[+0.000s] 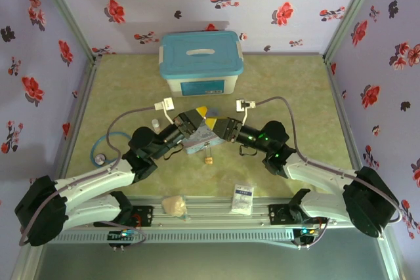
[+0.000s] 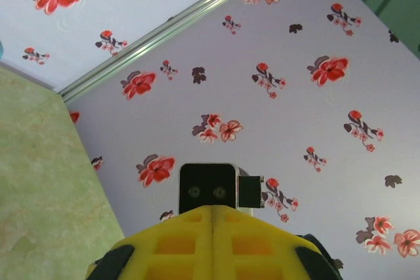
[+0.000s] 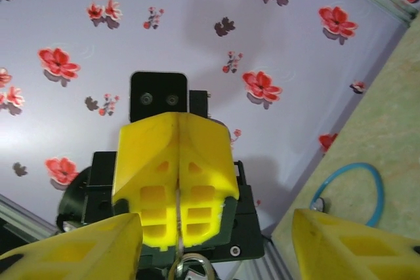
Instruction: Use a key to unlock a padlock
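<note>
Over the middle of the pale green tabletop, we see the two arms meet nose to nose. The left gripper has its yellow left fingers pressed together. They pinch a thin dark metal key in the seam, and a small metal ring hangs at the key's lower end. The right gripper faces it, its yellow right fingers spread wide.

The tiny brass-yellow squarish padlock lies on the tabletop just near of the two grippers and apart from both. It sits beside the near edge of a light blue tin.

A white plastic box with a blue lid stands at the far side. A small white bottle and a blue-tubed stethoscope lie to the left. A white packet and a beige crumpled lump rest at the near edge.
</note>
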Action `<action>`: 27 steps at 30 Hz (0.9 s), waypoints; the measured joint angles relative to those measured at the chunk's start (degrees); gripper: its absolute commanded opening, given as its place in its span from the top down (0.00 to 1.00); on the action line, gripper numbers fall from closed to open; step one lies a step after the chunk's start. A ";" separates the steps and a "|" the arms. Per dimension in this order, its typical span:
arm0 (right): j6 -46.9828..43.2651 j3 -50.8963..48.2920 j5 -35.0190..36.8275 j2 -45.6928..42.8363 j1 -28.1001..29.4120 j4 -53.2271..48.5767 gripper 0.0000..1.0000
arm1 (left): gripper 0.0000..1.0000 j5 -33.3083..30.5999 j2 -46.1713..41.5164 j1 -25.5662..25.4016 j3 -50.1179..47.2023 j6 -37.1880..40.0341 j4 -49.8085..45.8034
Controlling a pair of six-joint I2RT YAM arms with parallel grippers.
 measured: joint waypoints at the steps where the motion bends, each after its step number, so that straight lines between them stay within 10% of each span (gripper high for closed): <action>1: 0.22 -0.15 -0.09 -0.02 0.00 0.98 0.46 | 1.00 -0.24 -0.02 0.00 0.00 0.00 0.31; 27: 3.96 -1.51 -1.38 3.67 0.42 10.34 0.78 | 1.00 -2.16 -0.02 0.00 0.00 0.02 0.85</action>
